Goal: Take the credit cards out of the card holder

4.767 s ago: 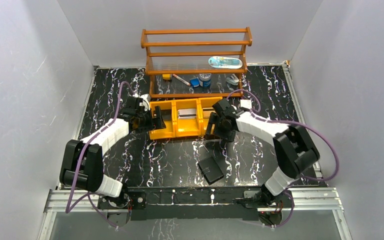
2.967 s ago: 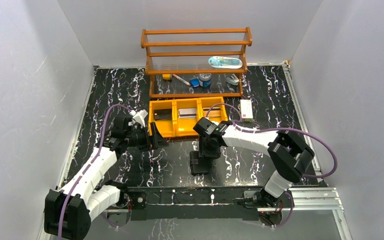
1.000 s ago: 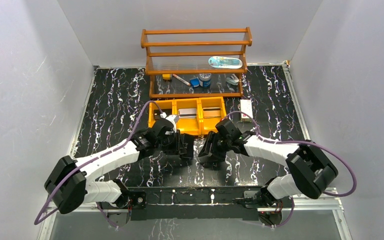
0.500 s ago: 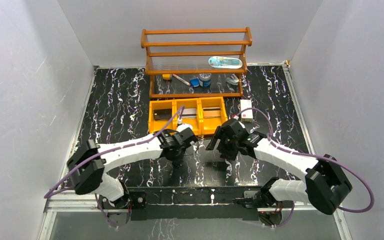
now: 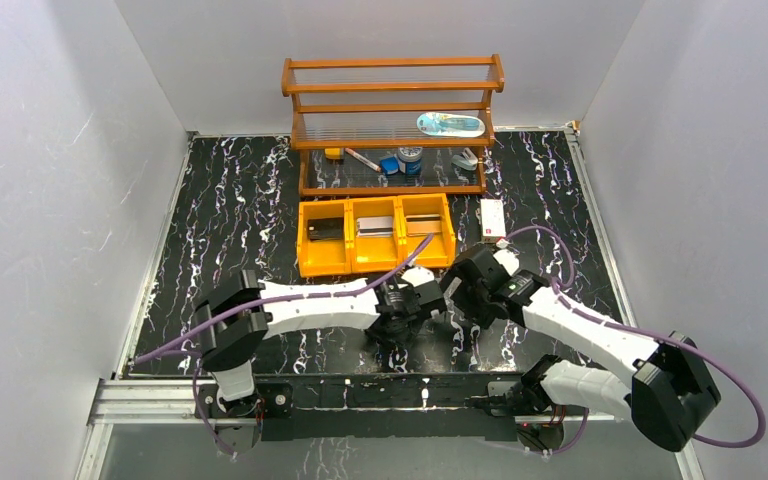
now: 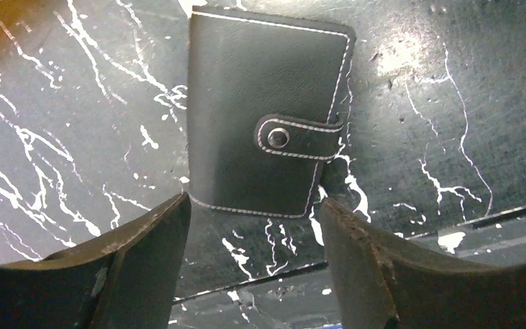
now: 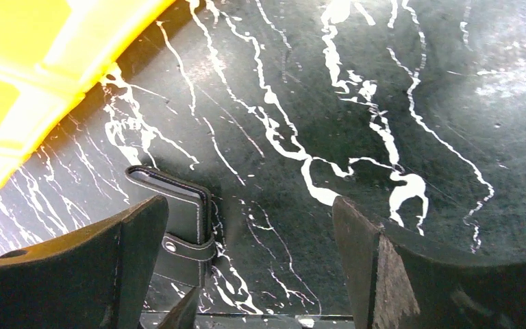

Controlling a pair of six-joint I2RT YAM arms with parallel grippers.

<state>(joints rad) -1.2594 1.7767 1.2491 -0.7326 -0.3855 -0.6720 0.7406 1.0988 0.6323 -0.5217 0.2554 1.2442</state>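
Observation:
The card holder (image 6: 267, 130) lies shut on the black marble table, its snap strap fastened. It sits just beyond the tips of my left gripper (image 6: 255, 205), which is open and holds nothing. In the right wrist view the card holder (image 7: 178, 219) rests beside the left finger of my right gripper (image 7: 250, 205), which stands wide open over bare table. From above, both grippers meet near the table's front middle, left gripper (image 5: 400, 318) and right gripper (image 5: 458, 292), and they hide the holder. Flat credit cards (image 5: 420, 226) lie in the yellow bin's compartments.
The yellow three-compartment bin (image 5: 375, 262) stands just behind the grippers, its corner (image 7: 34, 82) showing in the right wrist view. A wooden shelf rack (image 5: 392, 130) with small items is at the back. A white box (image 5: 492, 220) lies right of the bin.
My left gripper has swung right toward the front middle and opened, letting go of the card holder onto the table. The right gripper has opened wider and shifted right.

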